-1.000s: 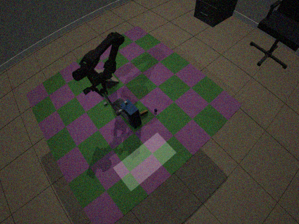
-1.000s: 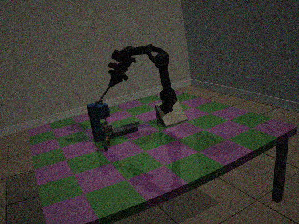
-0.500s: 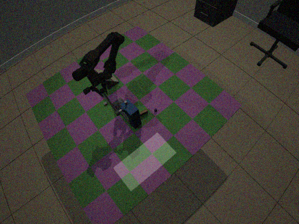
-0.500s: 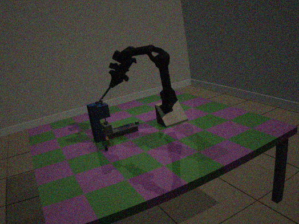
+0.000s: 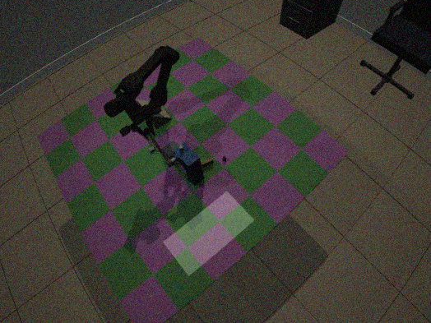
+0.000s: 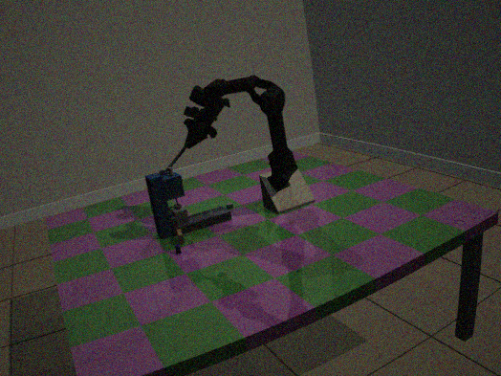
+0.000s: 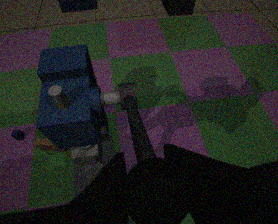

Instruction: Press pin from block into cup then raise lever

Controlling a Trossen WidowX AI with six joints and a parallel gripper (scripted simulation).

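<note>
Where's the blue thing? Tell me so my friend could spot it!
Look at the pink-and-green checkered table. Near the robot arm's gripper stands an upright blue press. It's the chunky one, much bigger than the tiny dark piece beside it.
</note>
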